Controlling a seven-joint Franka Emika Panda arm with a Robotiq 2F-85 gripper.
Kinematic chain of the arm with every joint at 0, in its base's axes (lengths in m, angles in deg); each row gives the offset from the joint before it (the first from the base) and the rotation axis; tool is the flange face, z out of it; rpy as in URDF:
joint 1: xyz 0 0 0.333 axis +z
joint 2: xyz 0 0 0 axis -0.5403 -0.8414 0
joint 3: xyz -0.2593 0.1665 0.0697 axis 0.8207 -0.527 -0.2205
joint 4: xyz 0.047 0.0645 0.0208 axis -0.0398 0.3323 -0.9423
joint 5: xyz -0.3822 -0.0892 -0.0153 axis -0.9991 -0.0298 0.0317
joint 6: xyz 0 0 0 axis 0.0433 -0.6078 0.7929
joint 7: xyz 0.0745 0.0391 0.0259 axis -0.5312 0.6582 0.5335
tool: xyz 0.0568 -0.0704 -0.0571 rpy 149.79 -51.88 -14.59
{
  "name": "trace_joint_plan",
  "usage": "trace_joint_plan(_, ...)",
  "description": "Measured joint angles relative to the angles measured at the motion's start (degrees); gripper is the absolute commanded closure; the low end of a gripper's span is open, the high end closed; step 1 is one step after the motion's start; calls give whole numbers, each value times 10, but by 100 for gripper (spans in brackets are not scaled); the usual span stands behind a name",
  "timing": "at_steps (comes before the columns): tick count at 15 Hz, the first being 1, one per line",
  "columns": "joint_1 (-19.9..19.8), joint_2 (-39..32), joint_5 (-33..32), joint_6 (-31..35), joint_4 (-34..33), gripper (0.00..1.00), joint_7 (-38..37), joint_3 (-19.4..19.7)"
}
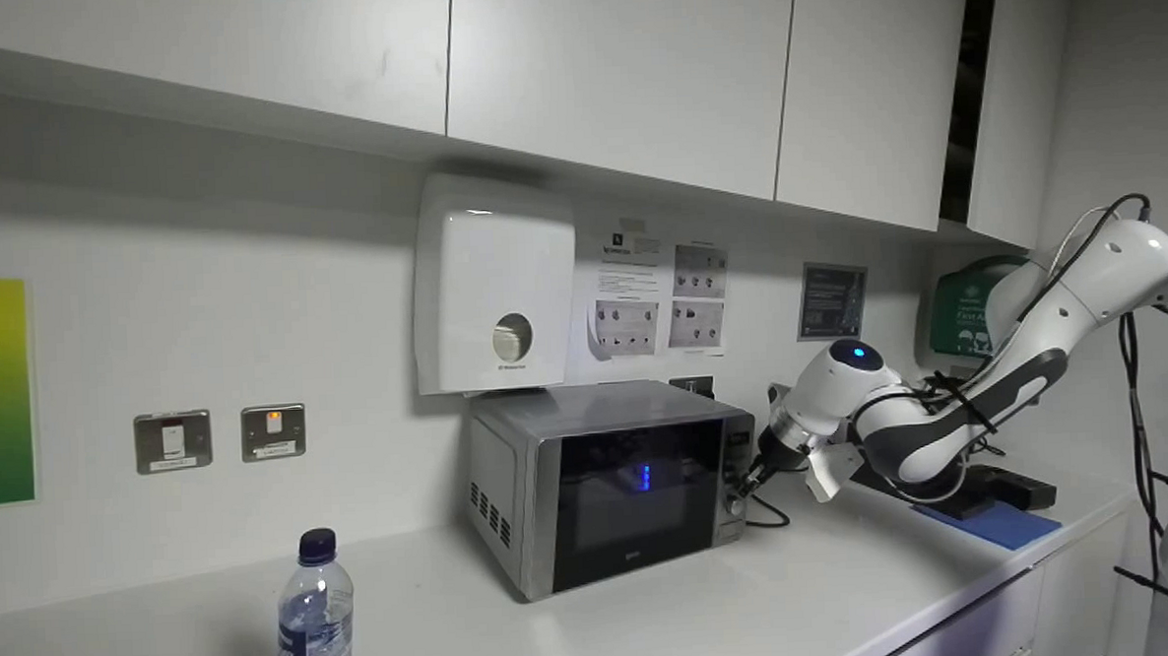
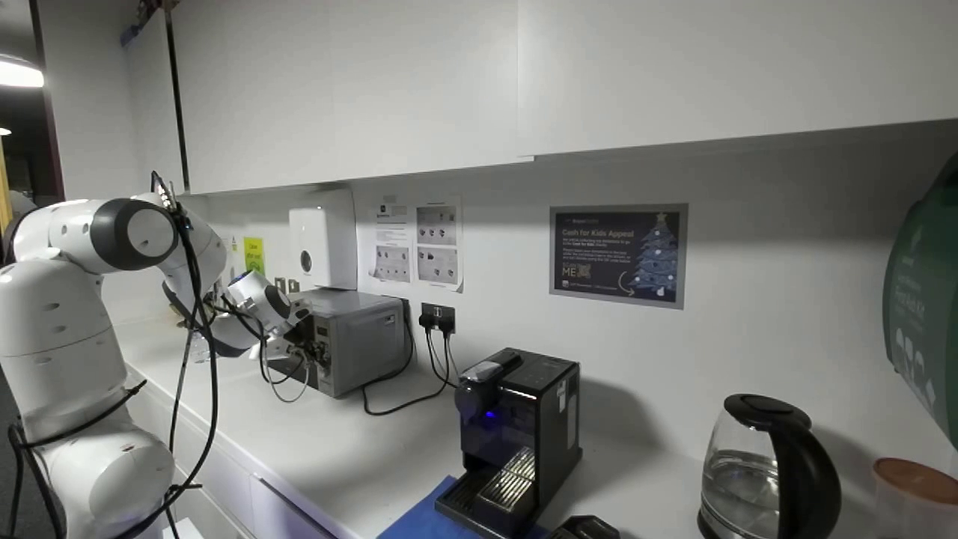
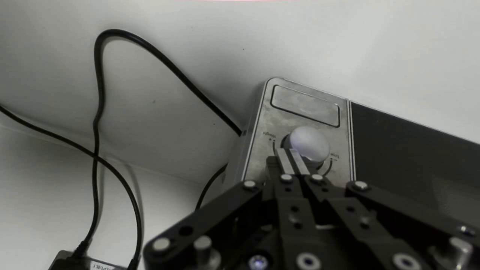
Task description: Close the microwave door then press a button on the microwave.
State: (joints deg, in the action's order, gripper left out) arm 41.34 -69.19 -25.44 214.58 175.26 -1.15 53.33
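Note:
The silver-grey microwave (image 1: 597, 406) stands on the counter against the wall; an exterior view also shows its side (image 2: 367, 340). Its dark glass microwave door (image 1: 632, 513) lies flush with the front, shut, with a bluish glow on it. The door's edge also shows in the wrist view (image 3: 408, 157). The wrist view shows the control strip upside down, with a round silver knob (image 3: 310, 144) and a rectangular button (image 3: 305, 105). My gripper (image 3: 291, 150) is shut and empty, its fingertips at the knob's edge; contact is unclear. It also shows in an exterior view (image 1: 746, 486). The upper controls are hidden.
A water bottle (image 1: 316, 616) stands on the counter (image 1: 428, 601). A black power cord (image 3: 165, 60) runs beside the microwave. A coffee machine (image 2: 524, 427) on a blue mat and a glass kettle (image 2: 748, 464) stand further along. A white dispenser (image 1: 493, 283) hangs above the microwave.

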Motion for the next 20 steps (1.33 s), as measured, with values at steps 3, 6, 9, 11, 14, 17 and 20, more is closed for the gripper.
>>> trace_joint_plan(3,0,0,-1,0,0,100,0,0)
trace_joint_plan(6,0,0,-5,0,0,100,0,0)
trace_joint_plan(9,0,0,-11,0,0,100,-1,0)
trace_joint_plan(11,0,0,-14,0,0,100,-1,-1)
trace_joint_plan(14,0,0,-24,0,0,100,-5,-1)
trace_joint_plan(17,0,0,-38,0,0,100,-17,-1)
trace_joint_plan(20,0,0,-52,-1,0,100,-24,-2)
